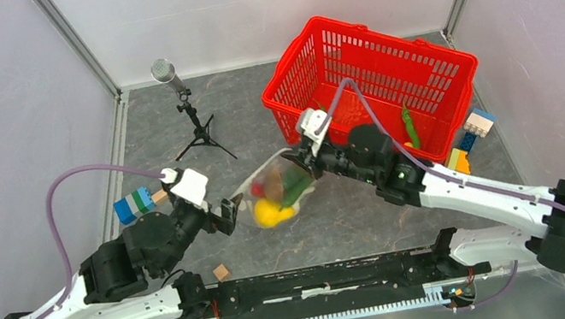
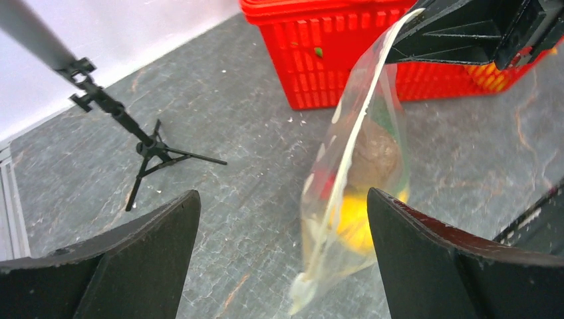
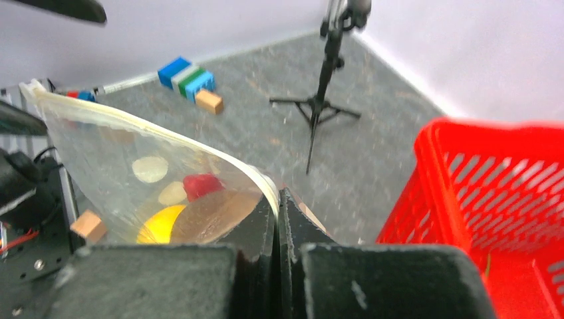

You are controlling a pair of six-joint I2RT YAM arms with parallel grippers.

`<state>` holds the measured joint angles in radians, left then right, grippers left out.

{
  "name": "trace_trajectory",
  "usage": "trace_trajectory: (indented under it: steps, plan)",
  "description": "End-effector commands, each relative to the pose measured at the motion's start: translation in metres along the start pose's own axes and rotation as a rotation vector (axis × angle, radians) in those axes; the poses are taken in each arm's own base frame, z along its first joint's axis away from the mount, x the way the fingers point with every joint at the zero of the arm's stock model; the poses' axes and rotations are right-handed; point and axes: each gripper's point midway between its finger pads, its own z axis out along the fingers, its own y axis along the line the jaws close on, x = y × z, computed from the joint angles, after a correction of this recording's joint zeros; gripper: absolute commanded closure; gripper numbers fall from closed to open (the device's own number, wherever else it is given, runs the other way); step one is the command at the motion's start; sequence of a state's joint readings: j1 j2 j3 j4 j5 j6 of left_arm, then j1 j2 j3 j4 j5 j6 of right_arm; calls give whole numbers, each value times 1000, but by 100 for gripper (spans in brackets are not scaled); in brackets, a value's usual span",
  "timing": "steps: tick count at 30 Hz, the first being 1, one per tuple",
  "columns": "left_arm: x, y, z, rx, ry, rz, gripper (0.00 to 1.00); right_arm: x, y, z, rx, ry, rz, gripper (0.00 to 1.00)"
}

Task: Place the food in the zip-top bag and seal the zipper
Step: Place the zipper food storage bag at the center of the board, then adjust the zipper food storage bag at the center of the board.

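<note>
Count: one zip-top bag (image 1: 274,189), pinched by right hand (image 1: 301,157) | left hand (image 1: 228,214) wide, empty | one red basket (image 1: 368,67)

bag (image 1: 270,181) is clear plastic with white polka dots, and the strip (image 3: 166,136) along its mouth is plain white. through it you get a yellow piece (image 1: 269,212), a red bit (image 3: 203,185), a brown lump (image 2: 374,159) and a green bit (image 1: 294,185). basket (image 1: 418,59) near the table's far right corner is bright red mesh. table (image 1: 358,216) is mottled dark grey. blocks (image 1: 133,204) by the left edge go blue, white, green, with a tan cube (image 1: 158,196) beside them.
</note>
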<state>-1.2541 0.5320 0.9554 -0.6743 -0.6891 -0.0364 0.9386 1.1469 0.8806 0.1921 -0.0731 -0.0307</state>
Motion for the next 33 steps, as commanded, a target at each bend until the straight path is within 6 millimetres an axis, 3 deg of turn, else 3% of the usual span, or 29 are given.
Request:
trace_trajectory:
  steps: [1, 3, 4, 7, 9, 11, 13, 15, 20, 22, 24, 28, 33]
  plan:
    - [-28, 29, -10, -139, -104, -168, 0, -61, 2, 18, -79, -140, -122, 100]
    - [-26, 34, -14, -154, -112, -182, 0, -35, 16, 20, -159, -118, -165, 100]
    - [-24, 36, -16, -158, -115, -189, 0, -13, 24, 16, -197, -88, -164, 100]
    - [-19, 41, -22, -156, -114, -215, 0, 55, 57, -13, -345, -10, -93, 97]
    - [-17, 43, -25, -154, -117, -230, 0, 82, 89, -42, -506, 11, -46, 85]
    - [-16, 43, -25, -151, -122, -237, 0, 98, 104, -64, -574, 59, -25, 72]
    - [-18, 40, -23, -144, -127, -236, 0, 98, 107, -79, -588, 78, -19, 60]
    - [-20, 34, -19, -130, -123, -222, 0, 82, 106, -88, -578, 28, -26, 46]
    - [-16, 16, -3, -106, -59, -156, 0, 37, 95, -93, -490, -138, -12, 36]
    - [-12, 12, 2, -107, -39, -154, 0, 25, 94, -87, -474, -181, 47, 37]
    - [-9, 8, 6, -110, -33, -172, 0, 27, 82, -68, -386, -159, 123, 46]
    - [-3, 9, 10, -142, -33, -203, 0, 60, 71, -20, -253, 21, 168, 63]
    - [1, 15, 8, -172, -32, -221, 0, 90, 76, 30, -199, 127, 130, 65]
